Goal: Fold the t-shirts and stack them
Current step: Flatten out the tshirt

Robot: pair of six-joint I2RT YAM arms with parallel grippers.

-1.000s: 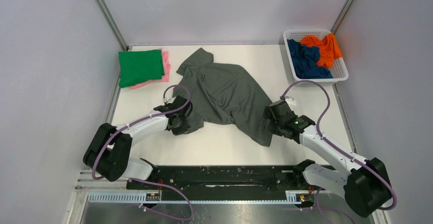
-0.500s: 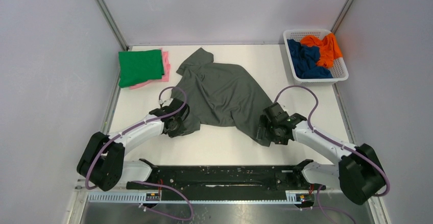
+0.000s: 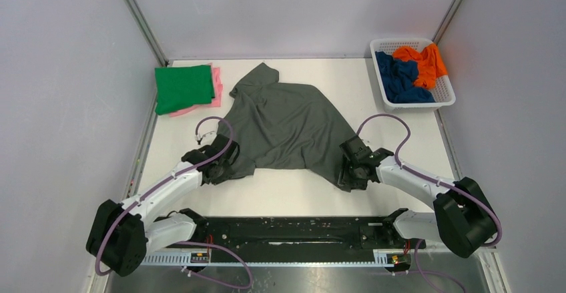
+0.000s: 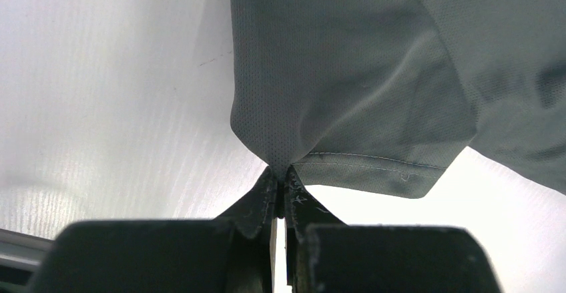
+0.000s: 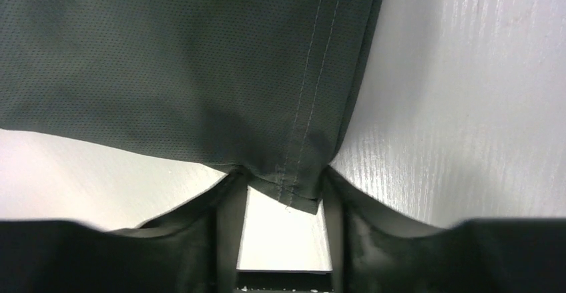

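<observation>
A dark grey t-shirt [image 3: 287,123] lies spread and rumpled in the middle of the table. My left gripper [image 3: 225,167] is shut on its near left hem corner; in the left wrist view the grey cloth [image 4: 347,73] is pinched between the tips of the left gripper [image 4: 281,173]. My right gripper [image 3: 346,175] sits at the shirt's near right corner. In the right wrist view the stitched corner [image 5: 294,186] hangs between the fingers of the right gripper [image 5: 284,185], which stand apart with a gap. A folded green t-shirt [image 3: 183,86] lies on a pink one [image 3: 216,83] at the back left.
A white lattice basket [image 3: 414,42] at the back right holds a navy t-shirt [image 3: 400,79] and an orange t-shirt [image 3: 426,63]. Grey walls close in the table on three sides. The black arm rail [image 3: 287,229] runs along the near edge.
My left gripper has drawn its hem corner toward the near left. My right gripper has moved left and down onto the right corner, and its jaws have narrowed around it.
</observation>
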